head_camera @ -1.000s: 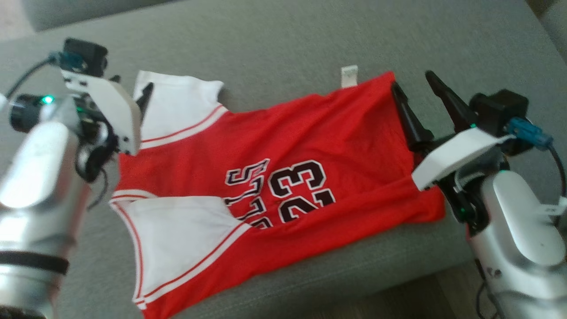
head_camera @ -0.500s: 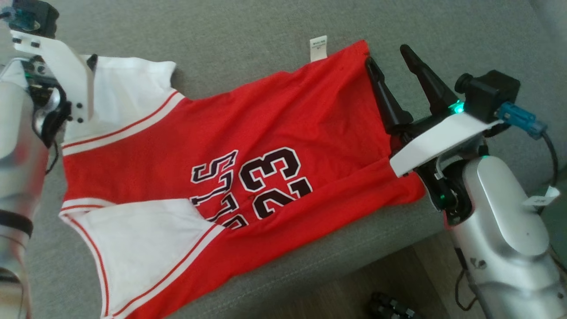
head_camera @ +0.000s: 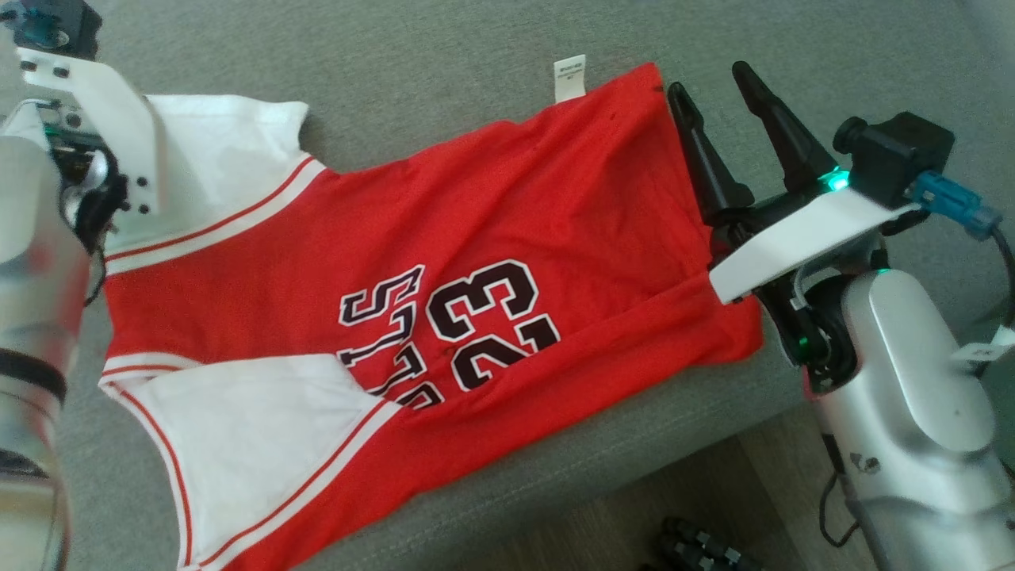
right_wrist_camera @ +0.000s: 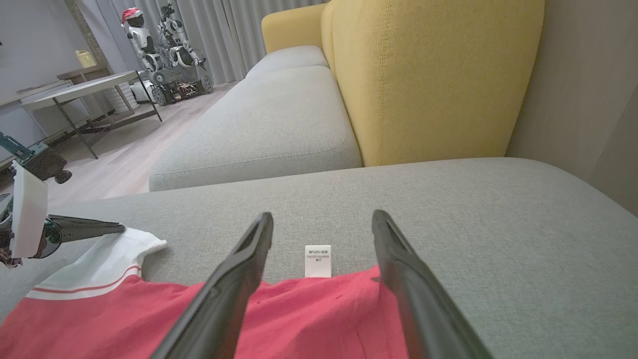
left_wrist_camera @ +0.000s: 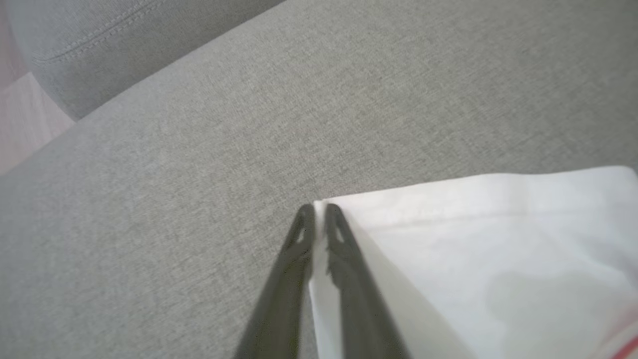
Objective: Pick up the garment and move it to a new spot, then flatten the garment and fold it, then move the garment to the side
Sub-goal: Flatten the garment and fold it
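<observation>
The garment (head_camera: 476, 222) is a red jersey with white shoulder panels and black "23" lettering, lying flat across the grey sofa seat (head_camera: 396, 47). In the left wrist view my left gripper (left_wrist_camera: 314, 215) is shut on the corner of the garment's white panel (left_wrist_camera: 473, 249), with fabric pinched between the fingertips. In the head view a white bracket hides those fingers at the upper left. My right gripper (head_camera: 707, 78) stands open over the hem's far corner, one finger over the red cloth (right_wrist_camera: 299, 319) and one just off its edge. A white label (right_wrist_camera: 318, 260) sticks out between them.
The seat's front edge runs below the garment, with wood floor (head_camera: 634, 507) and a dark object (head_camera: 698, 547) beyond it. A yellow back cushion (right_wrist_camera: 428, 75) stands behind the seat. A second grey seat (right_wrist_camera: 264, 124), a table (right_wrist_camera: 75, 89) and parked robots (right_wrist_camera: 164, 50) lie farther off.
My left gripper has closed on the white corner of the garment. The head camera has shifted, sliding the whole scene left. The right gripper has stayed open over the hem.
</observation>
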Controlling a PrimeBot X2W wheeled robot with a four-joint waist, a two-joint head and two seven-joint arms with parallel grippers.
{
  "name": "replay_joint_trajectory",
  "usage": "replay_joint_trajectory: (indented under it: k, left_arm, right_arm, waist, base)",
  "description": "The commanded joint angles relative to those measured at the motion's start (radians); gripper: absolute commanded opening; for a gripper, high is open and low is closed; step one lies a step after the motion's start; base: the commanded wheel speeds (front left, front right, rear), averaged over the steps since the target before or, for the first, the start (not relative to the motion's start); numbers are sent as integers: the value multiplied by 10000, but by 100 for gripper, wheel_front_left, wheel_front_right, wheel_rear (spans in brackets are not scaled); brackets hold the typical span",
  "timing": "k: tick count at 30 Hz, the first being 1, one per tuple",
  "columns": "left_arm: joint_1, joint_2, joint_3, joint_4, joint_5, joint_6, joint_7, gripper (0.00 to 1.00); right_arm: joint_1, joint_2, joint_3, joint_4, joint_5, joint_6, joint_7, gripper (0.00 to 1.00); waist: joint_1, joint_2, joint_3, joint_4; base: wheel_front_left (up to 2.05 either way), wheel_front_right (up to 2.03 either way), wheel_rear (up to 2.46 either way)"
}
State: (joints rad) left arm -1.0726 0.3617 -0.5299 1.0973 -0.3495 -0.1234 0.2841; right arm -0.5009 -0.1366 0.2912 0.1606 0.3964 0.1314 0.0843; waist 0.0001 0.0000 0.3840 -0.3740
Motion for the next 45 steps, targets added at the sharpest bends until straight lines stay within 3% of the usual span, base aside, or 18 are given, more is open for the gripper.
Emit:
replay_joint_trajectory:
  k: [1, 5, 12, 22, 30, 45]
  left_arm:
    - [-537, 224, 221, -149, -154, -9, -113, 0]
    - [-614, 43, 219, -134, -344, -35, -401, 0]
    - [-632, -298, 249, -611, -740, -62, -1863, 0]
    - [305, -574, -312, -2630, -1141, -70, -2979, 0]
    - [1434, -437, -462, -4974, -1426, 138, -2486, 0]
    - [1988, 57, -440, -7706, -1615, 843, -1314, 0]
  right_arm:
    - [-177, 19, 16, -374, 82, -7, 85, 100]
    - [-226, -94, -175, -284, 13, -7, 136, 100]
    - [-549, -474, -733, 230, -254, -7, 312, 100]
    - [-1080, -1929, -673, 2289, -134, -7, 1770, 100]
    - [-1559, -2965, 73, 3887, 220, -7, 2425, 100]
    - [-3026, -3172, 968, 6374, -17, -7, 1709, 100]
  waist:
    - [-1, 0, 13, 98]
    - [-1, 0, 4, 304]
    - [-1, 0, -291, 1109]
    - [-1, 0, -696, 2573]
    - [-1, 0, -652, 3238]
    - [-1, 0, -108, 3457]
  base:
    - [0, 0, 0]
    - [0, 0, 0]
    - [0, 0, 0]
    - [0, 0, 0]
    - [0, 0, 0]
    - [0, 0, 0]
